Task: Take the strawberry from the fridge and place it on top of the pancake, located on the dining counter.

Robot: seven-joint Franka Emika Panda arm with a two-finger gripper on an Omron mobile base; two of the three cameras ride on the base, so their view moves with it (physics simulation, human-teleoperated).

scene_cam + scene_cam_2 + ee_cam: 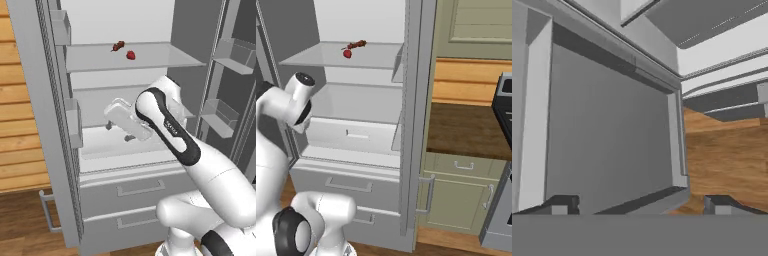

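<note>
The tiny bright red strawberry [131,55] lies on the open grey fridge's [45,125] upper shelf [165,56], just beside a darker brown-red morsel [118,47]. The tool [639,204], fingertips spread and empty, sits well below near a door bin; rising, it could strike the shelf edge or pinch the wrong morsel.

A: What is the tall grey two-door fridge [60,150] made of?
B: Matt grey, smooth like painted metal; its pale shelf [150,59] looks like flat plastic.

A: And the berry?
B: The tiny bright red strawberry [131,55] is smooth with a slight sheen; the dark brown-red morsel [118,46] beside it looks rougher.

A: The robot?
B: The white arm [220,180] is glossy plastic with black joints.

A: Around it?
B: Warm wooden plank floor [20,225], a dark brown wooden surface [466,132], matt pale green cabinets [461,195].
</note>
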